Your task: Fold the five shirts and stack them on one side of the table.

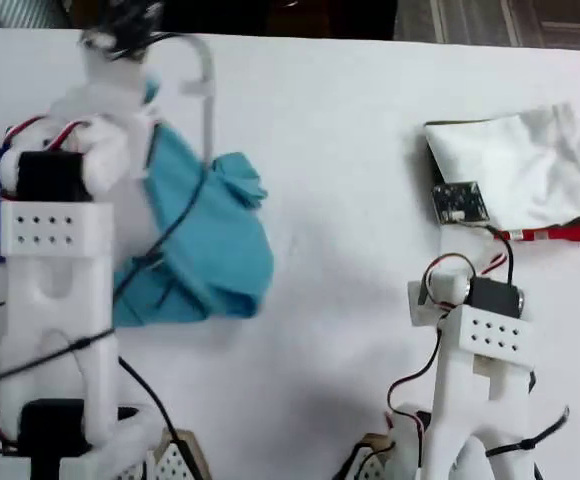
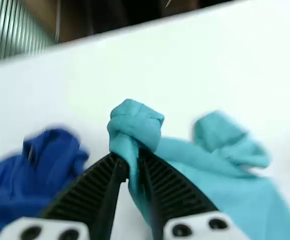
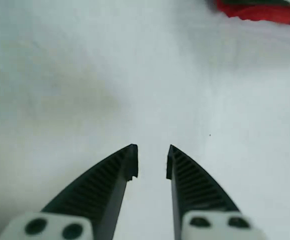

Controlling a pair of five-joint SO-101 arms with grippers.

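Teal shirt [image 1: 215,240] crumpled at left-centre of white table [image 1: 350,320]. Bunched fold clamped between left gripper [image 2: 130,157] fingers. Blue shirt [image 2: 40,170] just beside it, at table's left edge. White shirt [image 1: 520,165] folded on right side, atop red shirt [image 1: 570,232]. Right gripper [image 3: 151,161] near that stack, jaws slightly apart over bare tabletop.

I have a crumpled teal shirt [image 2: 135,125] pinched by a bunched fold in my left pincer [image 2: 130,167], the rest lying on the surface [image 1: 350,120]. A rumpled blue shirt [image 2: 40,170] lies just beside that pincer. A folded white shirt [image 1: 520,165] tops a red shirt [image 1: 570,232], beyond my right pincer [image 3: 151,162].
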